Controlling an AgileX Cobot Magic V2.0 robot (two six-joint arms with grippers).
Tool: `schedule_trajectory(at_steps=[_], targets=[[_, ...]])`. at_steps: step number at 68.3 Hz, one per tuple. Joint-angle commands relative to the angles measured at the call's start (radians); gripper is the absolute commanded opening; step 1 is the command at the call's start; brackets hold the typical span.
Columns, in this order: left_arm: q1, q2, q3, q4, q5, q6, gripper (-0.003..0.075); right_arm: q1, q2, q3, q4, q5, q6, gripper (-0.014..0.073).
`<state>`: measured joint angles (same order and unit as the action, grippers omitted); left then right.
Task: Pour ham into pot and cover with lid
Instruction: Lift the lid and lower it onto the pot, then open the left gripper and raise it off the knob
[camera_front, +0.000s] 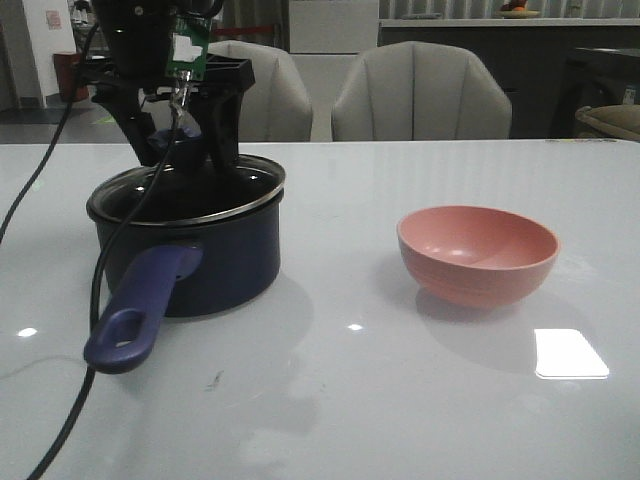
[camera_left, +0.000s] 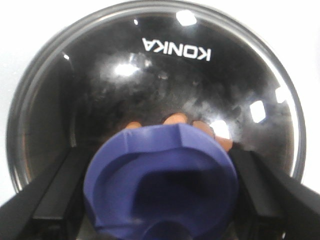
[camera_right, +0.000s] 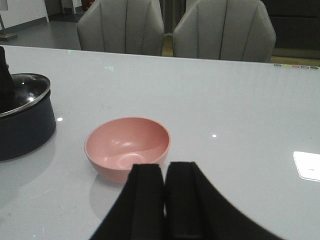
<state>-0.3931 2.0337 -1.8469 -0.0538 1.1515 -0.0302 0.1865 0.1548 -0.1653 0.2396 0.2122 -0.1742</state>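
Left wrist view shows you the left gripper (camera_left: 160, 200) with its jaws clamped on the lid's (camera_left: 150, 75) blue flared knob; orange-pink ham (camera_left: 176, 119) shows through the glass just beyond them. That steel-rimmed lid sits level on the navy pot (camera_front: 225, 265). Your right gripper (camera_right: 165, 200) has its jaws pressed together, empty, well back from the smooth pink bowl (camera_right: 127, 145) on the glossy bench (camera_front: 400, 400).

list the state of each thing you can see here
pot: upright on the table, lid on it
lid: on the pot's rim, knob between the left fingers
ham: orange pieces seen through the glass, inside the pot
bowl: upright, empty
left gripper: around the knob
right gripper: shut, empty
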Motion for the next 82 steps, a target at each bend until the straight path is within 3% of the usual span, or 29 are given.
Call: schedule_trajectory(at_steps=[1,21,41,63,82], targets=[[-0.007,-0.058,-0.029,0.022,-0.005,-0.016,0.0523,0.001,0.009,-0.029,0.001,-0.087,-0.012,0.0159],[-0.007,-0.058,-0.029,0.022,-0.051,-0.016,0.0529,0.001,0.009,-0.029,0.001,-0.087,-0.012,0.0159],[-0.007,-0.058,-0.029,0.001,-0.099,-0.016,0.0623,0.001,0.009,-0.029,0.001,-0.087,-0.012,0.0159],[-0.007,-0.074,-0.101,0.001,0.007,-0.012,0.0627,0.001,0.009,-0.029,0.001,-0.087,-0.012,0.0159],[-0.011,-0.231,-0.06,-0.005,0.016,0.019,0.0627,0.001,0.009,-0.029,0.001,-0.087,-0.012,0.0159]])
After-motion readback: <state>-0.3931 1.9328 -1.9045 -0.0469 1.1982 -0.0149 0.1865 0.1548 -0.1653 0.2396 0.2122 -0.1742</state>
